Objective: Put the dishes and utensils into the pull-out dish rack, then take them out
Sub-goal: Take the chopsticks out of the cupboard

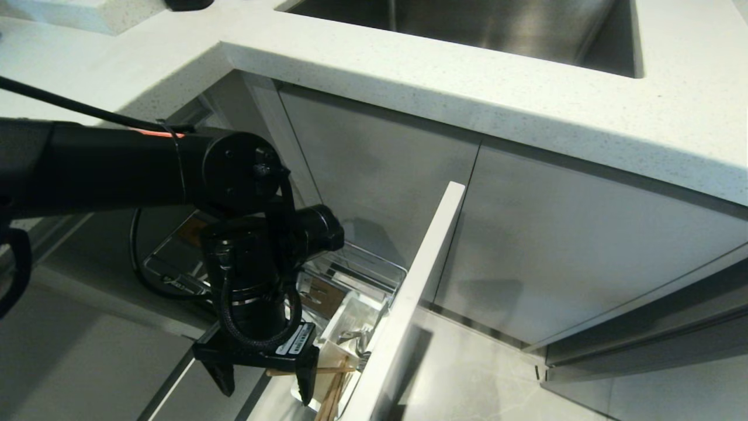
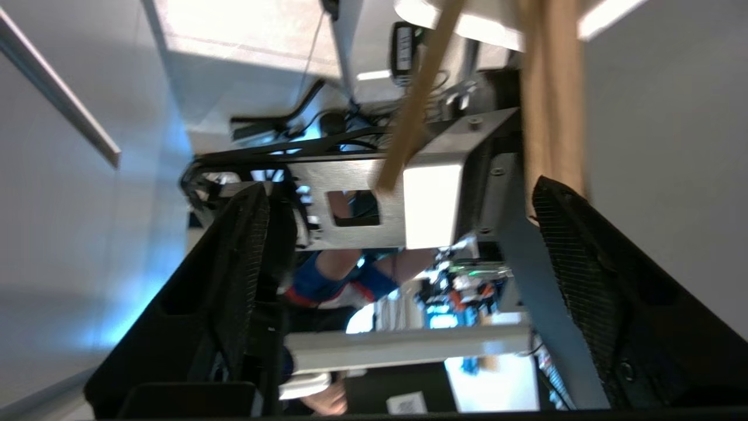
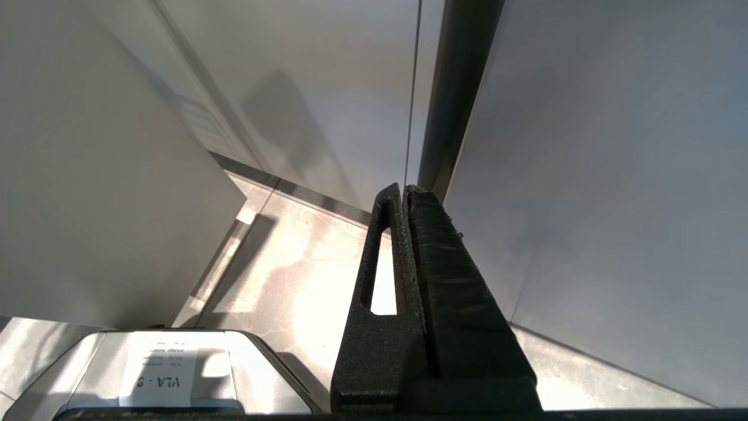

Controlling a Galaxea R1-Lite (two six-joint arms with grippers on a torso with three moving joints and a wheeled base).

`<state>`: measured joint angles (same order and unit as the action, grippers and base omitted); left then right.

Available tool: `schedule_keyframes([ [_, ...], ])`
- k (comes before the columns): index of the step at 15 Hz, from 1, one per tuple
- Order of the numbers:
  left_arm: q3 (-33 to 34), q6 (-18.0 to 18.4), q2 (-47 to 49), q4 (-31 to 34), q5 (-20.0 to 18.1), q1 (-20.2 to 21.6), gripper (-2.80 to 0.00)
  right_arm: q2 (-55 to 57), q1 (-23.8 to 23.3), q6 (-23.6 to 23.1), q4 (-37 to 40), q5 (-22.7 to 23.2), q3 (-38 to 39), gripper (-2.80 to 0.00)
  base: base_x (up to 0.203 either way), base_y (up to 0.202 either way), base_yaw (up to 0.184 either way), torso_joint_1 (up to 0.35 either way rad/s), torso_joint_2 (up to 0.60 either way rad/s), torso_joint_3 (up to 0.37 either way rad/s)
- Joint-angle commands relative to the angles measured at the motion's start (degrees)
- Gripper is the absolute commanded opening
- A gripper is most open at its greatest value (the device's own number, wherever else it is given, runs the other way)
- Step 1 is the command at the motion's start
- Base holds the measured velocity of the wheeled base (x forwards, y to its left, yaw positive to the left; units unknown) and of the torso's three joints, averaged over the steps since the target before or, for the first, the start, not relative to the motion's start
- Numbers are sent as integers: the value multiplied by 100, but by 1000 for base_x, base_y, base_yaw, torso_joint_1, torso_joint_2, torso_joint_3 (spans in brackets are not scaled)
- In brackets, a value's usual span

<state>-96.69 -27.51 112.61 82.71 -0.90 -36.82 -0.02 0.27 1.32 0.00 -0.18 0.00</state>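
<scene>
the left gripper (image 1: 264, 375) is seen with its jaws spread wide and nothing pinched, hung over the utensil caddy (image 1: 349, 327) at the front of the pull-out dish rack (image 1: 374, 266); the chopsticks (image 1: 333, 393) stand in that caddy at about four o'clock from the jaws, long axis near upright, one leaning against a finger (image 2: 590, 280). the right gripper (image 3: 404, 202), pressed together, is parked low by the cabinet fronts, so the left arm is judged nearer. only "vla - 9" can be read, on a paper label (image 3: 158, 379).

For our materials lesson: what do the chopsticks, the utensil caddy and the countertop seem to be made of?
Chopsticks: light wood, matt tan, likely bare or thinly finished.
Utensil caddy: probably white plastic, with smooth, faintly glossy walls.
Countertop: white stone or composite, finely speckled with a thick squared edge; which of the two is unclear.
</scene>
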Motion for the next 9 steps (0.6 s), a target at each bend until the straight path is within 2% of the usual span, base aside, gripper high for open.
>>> schedule_keyframes([
  [1,52,150,138,44,2,154,0,2,0,0,-1,1,9,-280,0,0,0,0,0,0],
  [3,56,281,256,37,-6,274,0,2,0,0,0,1,9,-280,0,0,0,0,0,0],
  [9,5,281,620,-18,-20,296,0,2,7,0,0,1,9,-280,0,0,0,0,0,0],
])
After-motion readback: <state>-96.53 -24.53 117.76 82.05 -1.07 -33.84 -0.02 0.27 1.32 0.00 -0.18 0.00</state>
